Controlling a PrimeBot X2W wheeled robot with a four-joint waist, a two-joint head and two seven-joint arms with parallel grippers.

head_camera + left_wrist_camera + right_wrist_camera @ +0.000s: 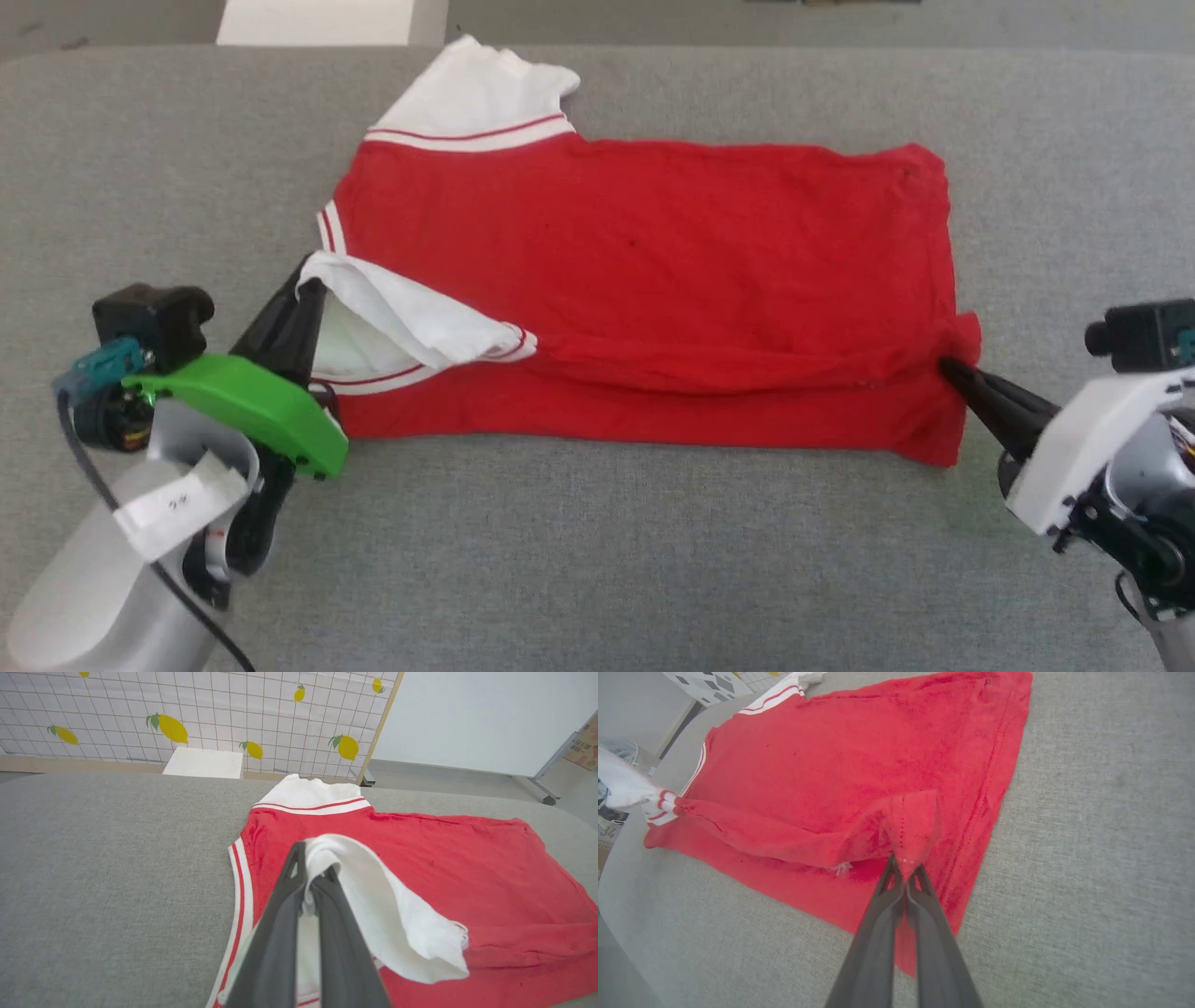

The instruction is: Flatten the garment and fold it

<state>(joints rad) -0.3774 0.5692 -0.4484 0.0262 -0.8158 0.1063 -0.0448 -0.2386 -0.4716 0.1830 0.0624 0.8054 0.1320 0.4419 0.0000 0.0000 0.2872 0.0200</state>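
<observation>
The garment (653,252) lies spread on the grey surface, a red shirt with white sleeves and red-white trim, its plain side up. Its near long edge is lifted and turned toward the far side. My left gripper (303,289) is shut on the near white sleeve (373,891), which drapes over the dark fingers (285,924). At the other end my right gripper (948,366) is shut on the near corner of the red hem (915,826), raised a little off the surface. The far white sleeve (476,93) lies flat at the back.
The grey padded surface (597,560) stretches wide before and beside the shirt. Beyond its far edge stand a white box (203,763), a lemon-patterned grid wall (187,709) and a white panel (490,718).
</observation>
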